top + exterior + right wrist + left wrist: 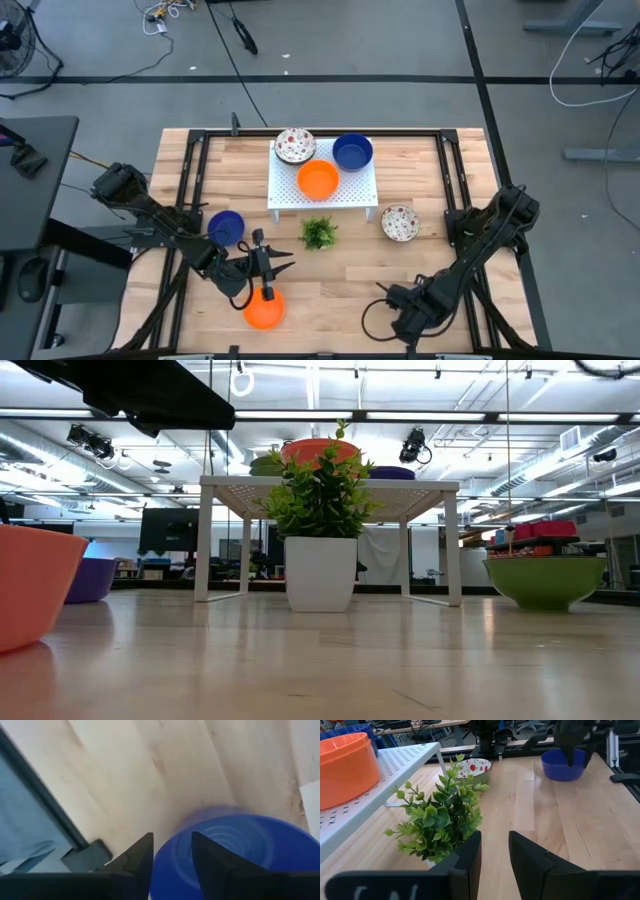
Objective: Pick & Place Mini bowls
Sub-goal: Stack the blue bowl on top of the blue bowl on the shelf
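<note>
three bowls (318, 180) sit on the rack (290, 195), others wait on the desk (340, 290). left fingers (470, 855) released, empty; right fingers (142, 852) apart astride a blue bowl (240, 850) rim.

Ahead of the left gripper (495, 836), a small green leafy plant (440, 820) blocks the near path. The white perforated metal rack (395, 770), carrying a plain orange round bowl (342, 767), crowds in on the same side. Past the plant's other flank, the bare wooden tabletop (580, 820) runs open as far as a plain blue round bowl (563, 766). A white red-speckled bowl (476, 768) sits beyond the plant. Directly under the right gripper (171, 836), that blue bowl fills the way down, and a black table-edge rail (50, 805) bounds the bare wood alongside.
</note>
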Tool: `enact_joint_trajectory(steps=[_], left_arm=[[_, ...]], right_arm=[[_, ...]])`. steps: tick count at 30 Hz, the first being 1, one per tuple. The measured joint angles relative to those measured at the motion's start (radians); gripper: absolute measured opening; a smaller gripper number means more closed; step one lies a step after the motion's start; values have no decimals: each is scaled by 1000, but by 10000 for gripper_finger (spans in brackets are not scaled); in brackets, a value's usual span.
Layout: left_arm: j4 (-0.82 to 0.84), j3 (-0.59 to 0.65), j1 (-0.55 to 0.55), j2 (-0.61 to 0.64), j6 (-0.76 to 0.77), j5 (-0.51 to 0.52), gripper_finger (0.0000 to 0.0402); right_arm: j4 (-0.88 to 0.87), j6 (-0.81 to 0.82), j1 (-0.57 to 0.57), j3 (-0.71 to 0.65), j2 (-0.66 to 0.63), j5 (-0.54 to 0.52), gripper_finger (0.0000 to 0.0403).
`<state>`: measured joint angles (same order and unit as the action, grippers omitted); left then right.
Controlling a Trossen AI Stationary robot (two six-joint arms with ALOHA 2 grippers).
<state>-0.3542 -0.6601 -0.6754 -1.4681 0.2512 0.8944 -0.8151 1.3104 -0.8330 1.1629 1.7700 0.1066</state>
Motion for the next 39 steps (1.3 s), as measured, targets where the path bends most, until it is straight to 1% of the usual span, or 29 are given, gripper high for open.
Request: enact_joint_trajectory(steps=[4, 7, 12, 15, 16, 21, 24, 27, 30, 33, 37, 39], left_arm=[[0, 0, 0, 0, 5, 0, 103], [0, 0, 0, 0, 7, 0, 103], [0, 0, 0, 0, 7, -1, 103], [0, 0, 0, 0, 7, -1, 103], [0, 0, 0, 0, 7, -1, 103], [0, 0, 0, 0, 7, -9, 103], [0, 0, 0, 0, 7, -9, 103], [0, 0, 0, 0, 7, -9, 103], [0, 0, 0, 0, 8, -9, 103], [0, 0, 0, 0, 8, -9, 103], [0, 0, 0, 0, 8, -9, 103], [0, 0, 0, 0, 8, -9, 103]], right_arm=[[-13, 3, 7, 0, 17, 10, 128], [-38, 5, 7, 0, 18, 11, 114], [-77, -2, 7, -1, 18, 7, 59], [-85, -32, 7, -1, 17, 7, 18], [-86, -52, 7, -1, 16, 6, 11], [-97, -147, 7, 0, 9, 7, 10], [-99, -206, 6, 0, -23, 11, 4], [-128, -300, 2, 36, -56, -6, 3], [-200, -442, 2, 128, -76, -76, 2], [-297, -599, 33, 264, -79, -203, 1], [-436, -837, 128, 455, -80, -374, 1], [-491, -967, 198, 536, -81, -419, 1]])
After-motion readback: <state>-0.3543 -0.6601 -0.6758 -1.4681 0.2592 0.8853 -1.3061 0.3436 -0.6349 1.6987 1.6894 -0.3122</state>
